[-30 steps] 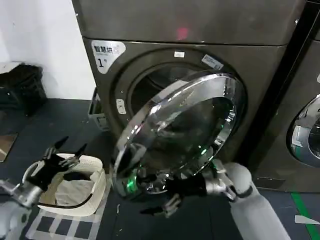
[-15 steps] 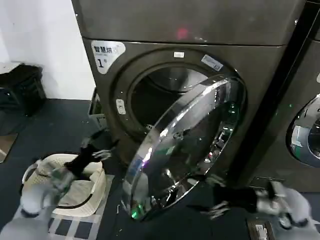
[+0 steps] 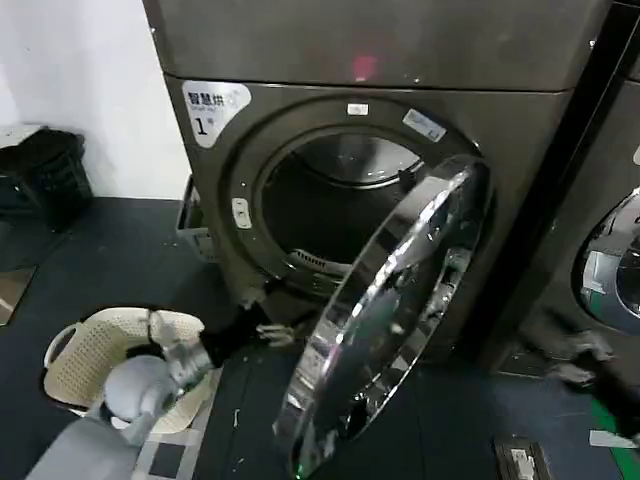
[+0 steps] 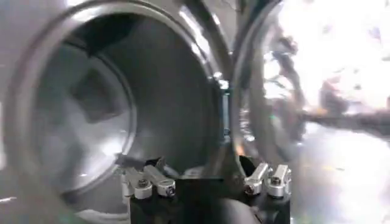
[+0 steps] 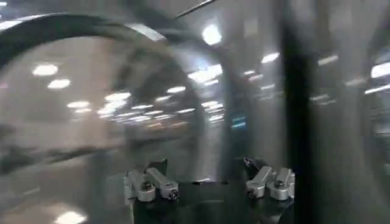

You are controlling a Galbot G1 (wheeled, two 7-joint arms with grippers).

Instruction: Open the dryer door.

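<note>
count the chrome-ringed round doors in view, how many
2. The dryer door hangs swung open in front of the dryer marked "1". A second door sits on the neighbouring machine at the head view's right edge, partly cut off; more may lie beyond.

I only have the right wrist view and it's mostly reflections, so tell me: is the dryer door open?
Observer: Yes. In the head view the dryer door stands swung well out from the dryer, and the drum opening is exposed.
Operator: Where's the left tool?
Observer: The left tool is low by the opening's lower edge, left of the door, open and holding nothing.
Operator: Is my right tool touching the door?
Observer: No. The right tool is off to the door's right, apart from it.
</note>
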